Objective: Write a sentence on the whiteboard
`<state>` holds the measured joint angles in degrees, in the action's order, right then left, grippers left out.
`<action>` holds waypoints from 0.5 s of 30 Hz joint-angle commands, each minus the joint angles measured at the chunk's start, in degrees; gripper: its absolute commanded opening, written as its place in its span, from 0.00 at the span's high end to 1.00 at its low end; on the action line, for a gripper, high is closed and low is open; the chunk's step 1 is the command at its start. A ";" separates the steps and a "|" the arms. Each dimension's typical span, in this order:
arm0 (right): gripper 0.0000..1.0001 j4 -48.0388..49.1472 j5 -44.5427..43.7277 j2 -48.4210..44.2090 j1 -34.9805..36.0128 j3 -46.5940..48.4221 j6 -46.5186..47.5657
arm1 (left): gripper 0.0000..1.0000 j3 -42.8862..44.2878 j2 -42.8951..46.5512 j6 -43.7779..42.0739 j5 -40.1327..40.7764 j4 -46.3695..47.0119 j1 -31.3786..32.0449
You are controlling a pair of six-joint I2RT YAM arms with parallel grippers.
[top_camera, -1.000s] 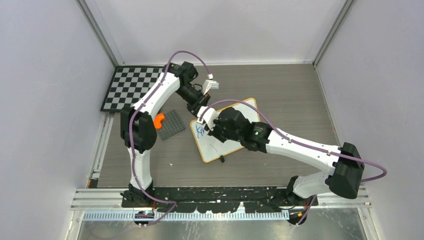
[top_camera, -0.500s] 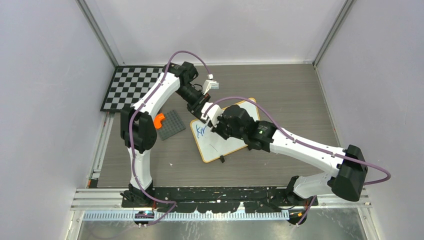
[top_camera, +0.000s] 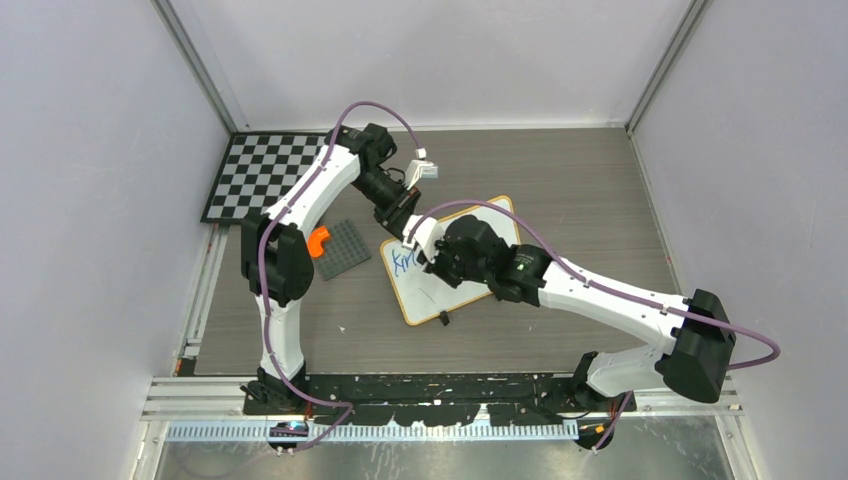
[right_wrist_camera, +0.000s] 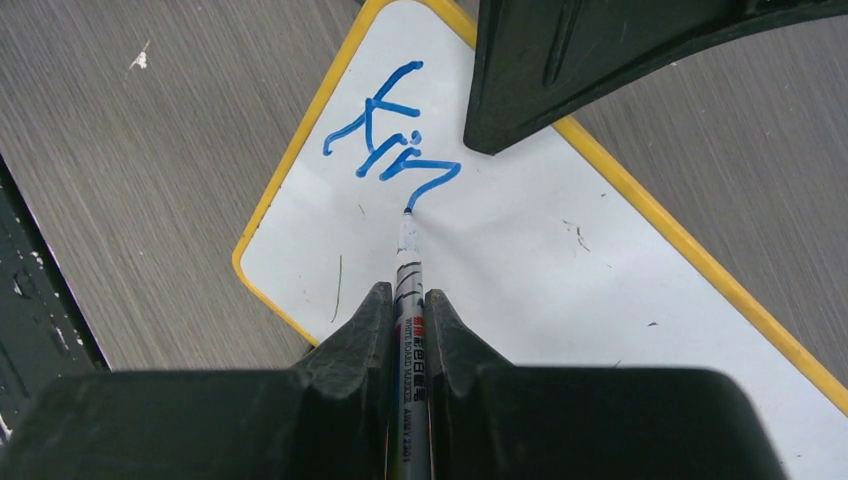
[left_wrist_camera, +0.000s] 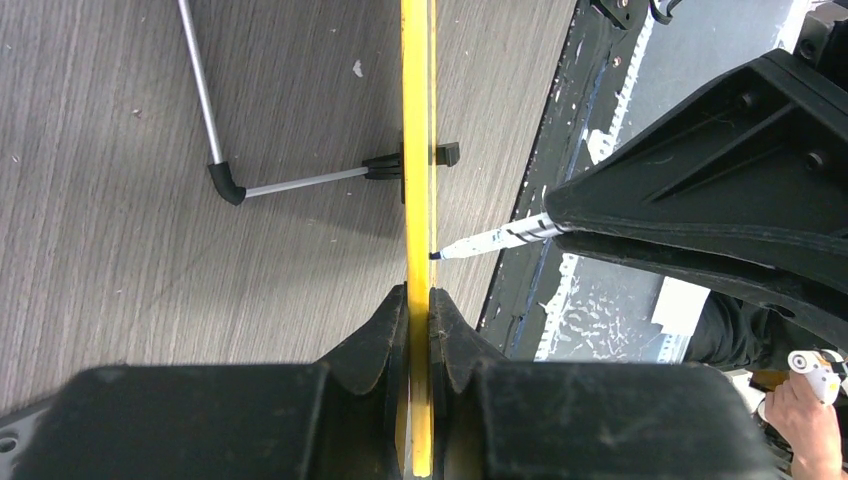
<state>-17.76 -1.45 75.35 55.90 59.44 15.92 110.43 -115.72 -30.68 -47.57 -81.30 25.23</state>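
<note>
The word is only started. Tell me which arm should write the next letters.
Right. The right claw is shut on the marker, tip on the whiteboard at the end of the blue letters. The left claw is clamped on the whiteboard's edge, steadying it.

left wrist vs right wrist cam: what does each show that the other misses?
Left wrist only: the whiteboard seen edge-on, its frame clamped in the left gripper's jaws, plus a black foot and a metal support rod on the side away from the marker.
Right wrist only: the board's face with the blue writing, reading about "Kin", faint dark stray marks, and the right gripper's jaws shut on the marker.
Both: the marker tip touching the board, and the wood-grain tabletop.
</note>
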 commanded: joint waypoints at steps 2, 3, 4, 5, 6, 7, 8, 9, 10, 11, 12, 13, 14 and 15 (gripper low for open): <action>1.00 -0.03 -0.10 -3.89 0.06 1.35 -0.62 | 1.00 -1.96 -2.48 -1.75 2.22 -0.82 3.42; 1.00 0.02 -0.36 -4.42 0.02 1.64 -0.98 | 1.00 -2.08 -2.40 -1.71 2.18 -0.81 3.42; 1.00 0.16 -0.54 -5.08 -0.12 1.84 -1.16 | 1.00 -2.07 -2.39 -1.82 2.19 -0.79 3.42; 1.00 0.44 -0.76 -5.57 -0.24 1.92 -1.28 | 1.00 -2.07 -2.37 -1.76 2.19 -0.79 3.42; 1.00 0.54 -1.23 -5.81 -0.31 2.17 -1.33 | 1.00 -2.09 -2.36 -1.75 2.17 -0.80 3.40; 1.00 0.61 -1.66 -5.81 -0.45 2.31 -1.35 | 1.00 -2.00 -2.36 -1.79 2.14 -0.84 3.40; 1.00 0.61 -1.97 -5.68 -0.56 2.42 -1.26 | 1.00 -1.92 -2.48 -1.69 2.13 -0.94 3.42; 1.00 0.76 -2.35 -5.47 -0.59 2.39 -1.10 | 1.00 -1.77 -2.49 -1.67 2.18 -0.90 3.42; 1.00 1.07 -2.86 -5.29 -0.59 2.24 -1.07 | 1.00 -1.67 -2.57 -1.67 2.14 -0.97 3.42; 1.00 1.27 -3.34 -4.92 -0.65 2.07 -0.88 | 1.00 -1.61 -2.52 -1.67 2.06 -0.97 3.42; 1.00 1.36 -3.73 -4.49 -0.54 1.94 -0.67 | 1.00 -1.59 -2.50 -1.67 2.05 -1.01 3.42; 1.00 1.45 -3.91 -4.08 -0.61 1.92 -0.60 | 1.00 -1.54 -2.50 -1.71 2.12 -0.97 3.42; 1.00 1.48 -4.06 -3.69 -0.61 1.91 -0.48 | 1.00 -1.55 -2.50 -1.68 2.04 -0.99 3.42; 1.00 1.56 -4.09 -3.31 -0.58 1.91 -0.39 | 1.00 -1.57 -2.48 -1.71 2.08 -1.02 3.41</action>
<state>-18.46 -3.62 71.40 55.48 59.68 15.31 110.45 -115.72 -30.57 -47.81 -81.52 25.32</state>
